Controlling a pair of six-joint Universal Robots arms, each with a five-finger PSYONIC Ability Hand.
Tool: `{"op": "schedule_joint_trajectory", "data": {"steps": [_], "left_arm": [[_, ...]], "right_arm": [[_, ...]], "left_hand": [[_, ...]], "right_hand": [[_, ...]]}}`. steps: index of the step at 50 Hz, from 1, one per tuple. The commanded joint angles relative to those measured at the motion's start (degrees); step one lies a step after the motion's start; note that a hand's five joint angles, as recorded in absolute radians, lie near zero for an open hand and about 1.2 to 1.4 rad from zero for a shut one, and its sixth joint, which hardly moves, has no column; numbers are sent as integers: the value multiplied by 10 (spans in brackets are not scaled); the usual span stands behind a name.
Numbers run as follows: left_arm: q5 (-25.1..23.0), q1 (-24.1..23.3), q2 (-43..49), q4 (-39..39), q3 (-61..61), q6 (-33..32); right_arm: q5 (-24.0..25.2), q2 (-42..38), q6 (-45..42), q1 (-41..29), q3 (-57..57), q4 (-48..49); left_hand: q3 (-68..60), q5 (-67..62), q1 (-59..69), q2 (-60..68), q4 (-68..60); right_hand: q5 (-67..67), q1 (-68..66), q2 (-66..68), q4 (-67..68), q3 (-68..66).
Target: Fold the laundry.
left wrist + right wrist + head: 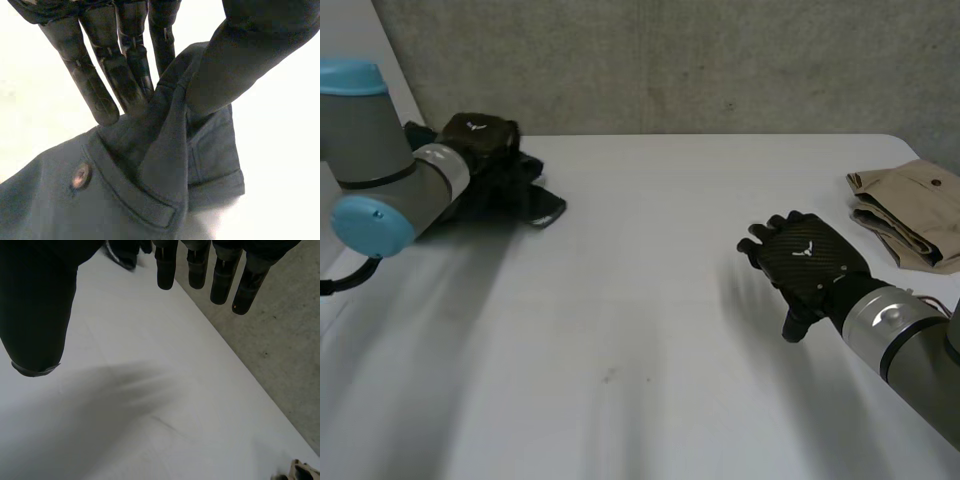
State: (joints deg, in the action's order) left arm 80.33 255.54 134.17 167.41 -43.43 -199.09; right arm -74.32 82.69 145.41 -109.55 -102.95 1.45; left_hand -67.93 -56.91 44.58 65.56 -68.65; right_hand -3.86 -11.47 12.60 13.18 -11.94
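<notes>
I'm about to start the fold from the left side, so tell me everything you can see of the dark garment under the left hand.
The dark garment hangs crumpled and unfolded from the left hand above the far left of the white table. It looks like sturdy woven cloth, dark grey to black, with stitched seams, a flat sewn band and one brown button. The left hand holds it up in the air and pinches a raised fold of the cloth between its fingers and thumb.
</notes>
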Motion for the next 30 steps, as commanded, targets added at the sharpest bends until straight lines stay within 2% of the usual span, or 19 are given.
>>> {"op": "schedule_joint_trajectory", "data": {"steps": [1, 2, 4, 7, 8, 11, 12, 14, 15, 16, 17, 18, 20, 24, 30], "left_arm": [[-13, -94, -146, 120, -238, -2], [-11, -124, -173, 157, -291, -3], [-5, -154, -190, 182, -326, -3], [-2, -224, -211, 214, -381, 1], [4, -262, -213, 216, -390, 1], [22, -334, -210, 216, -389, 5], [34, -375, -207, 220, -387, 3], [47, -405, -204, 224, -379, -2], [58, -411, -197, 223, -369, -2], [63, -410, -187, 222, -363, -2], [69, -407, -176, 216, -355, -2], [76, -406, -166, 213, -350, -3], [96, -397, -152, 184, -340, -9], [102, -363, -172, 135, -347, -10], [100, -270, -263, 123, -389, -5]], "right_arm": [[0, 14, 3, 19, -5, 0], [0, 17, 3, 22, -6, 0], [0, 19, 3, 33, -6, 0], [-1, 25, 3, 51, -4, -1], [-3, 28, 5, 60, -2, -1], [-5, 31, 6, 72, -1, -2], [-8, 32, 7, 77, 2, -2], [-10, 32, 6, 79, 4, -2], [-10, 32, 6, 80, 6, -3], [-10, 31, 6, 79, 6, -4], [-11, 31, 7, 80, 7, -6], [-11, 31, 7, 80, 8, -7], [-11, 31, 7, 79, 8, -8], [-11, 31, 7, 78, 6, -9], [-10, 31, 24, 70, 11, -54]], "left_hand": [[-121, -131, 354, 144, -114], [-121, -131, 354, 144, -114], [-121, -131, 354, 144, -114], [-121, -131, 354, 144, -114], [-121, -131, 354, 144, -114], [-121, -131, 354, 144, -114], [-121, -131, 354, 144, -114], [-118, -128, 351, 141, -110], [305, 295, -72, -282, 313], [523, 513, -289, -499, 530], [579, 569, -346, -556, 586], [548, 537, -314, -524, 555], [579, 569, -346, -556, 586], [579, 569, -346, -556, 586], [579, 569, -346, -556, 586]], "right_hand": [[39, 15, -26, -32, 19], [39, 15, -26, -32, 19], [39, 15, -26, -32, 19], [39, 15, -26, -32, 19], [39, 15, -26, -32, 19], [39, 15, -26, -32, 19], [39, 15, -26, -32, 19], [39, 15, -26, -32, 19], [39, 15, -26, -32, 19], [39, 15, -26, -32, 19], [39, 15, -26, -32, 19], [39, 15, -26, -32, 19], [39, 15, -26, -32, 19], [39, 15, -26, -32, 19], [39, 15, -26, -32, 19]]}}
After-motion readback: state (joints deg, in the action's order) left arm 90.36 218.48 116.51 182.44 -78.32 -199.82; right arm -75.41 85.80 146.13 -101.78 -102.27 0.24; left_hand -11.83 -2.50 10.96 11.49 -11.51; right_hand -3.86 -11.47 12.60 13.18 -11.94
